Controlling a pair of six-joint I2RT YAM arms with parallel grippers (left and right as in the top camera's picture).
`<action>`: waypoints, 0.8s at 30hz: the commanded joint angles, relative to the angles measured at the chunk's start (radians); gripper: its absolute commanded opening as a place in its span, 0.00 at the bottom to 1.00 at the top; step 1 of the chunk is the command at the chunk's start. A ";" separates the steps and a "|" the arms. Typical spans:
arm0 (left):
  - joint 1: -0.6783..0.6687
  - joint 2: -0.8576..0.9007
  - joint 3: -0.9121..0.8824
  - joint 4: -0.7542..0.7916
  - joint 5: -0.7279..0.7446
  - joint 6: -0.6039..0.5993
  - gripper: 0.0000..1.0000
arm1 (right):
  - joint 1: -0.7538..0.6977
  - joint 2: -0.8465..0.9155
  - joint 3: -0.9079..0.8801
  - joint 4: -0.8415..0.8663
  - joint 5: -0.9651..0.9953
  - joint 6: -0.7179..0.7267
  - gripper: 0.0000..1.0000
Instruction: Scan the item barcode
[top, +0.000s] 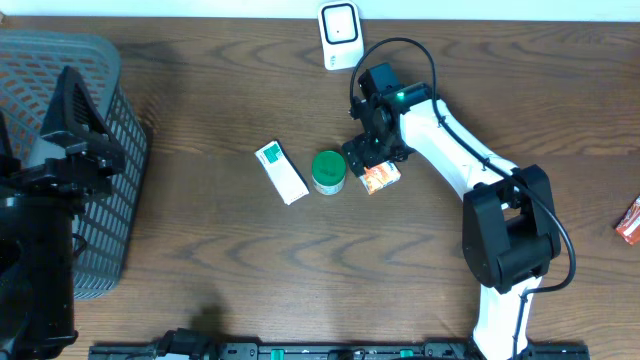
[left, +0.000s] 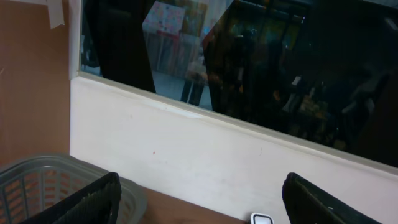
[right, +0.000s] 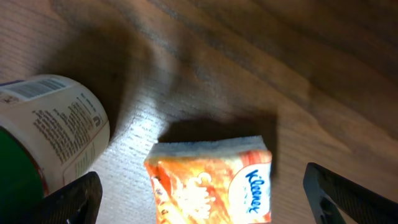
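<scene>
An orange Kleenex tissue pack (right: 211, 180) lies flat on the wooden table, also seen from overhead (top: 381, 178). My right gripper (right: 202, 200) hovers open just over it, one finger on each side and neither touching it. The white barcode scanner (top: 340, 22) stands at the table's far edge, and its top shows in the left wrist view (left: 262, 218). My left gripper (left: 202, 199) is open and empty, raised over the left side and facing the wall.
A green-lidded jar (top: 328, 172) stands just left of the tissue pack, with a white and green box (top: 281, 171) beyond it. A grey mesh basket (top: 110, 120) fills the left side. A red packet (top: 628, 220) lies at the right edge.
</scene>
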 joint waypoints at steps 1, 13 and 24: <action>0.003 -0.003 0.000 0.003 -0.005 -0.012 0.83 | 0.002 0.006 0.001 0.002 0.012 -0.048 0.99; 0.003 -0.003 0.000 0.003 -0.005 -0.012 0.83 | 0.000 0.070 -0.010 0.000 0.013 -0.073 0.99; 0.003 -0.003 0.000 0.003 -0.005 -0.012 0.83 | 0.001 0.071 -0.116 0.079 0.012 -0.073 0.89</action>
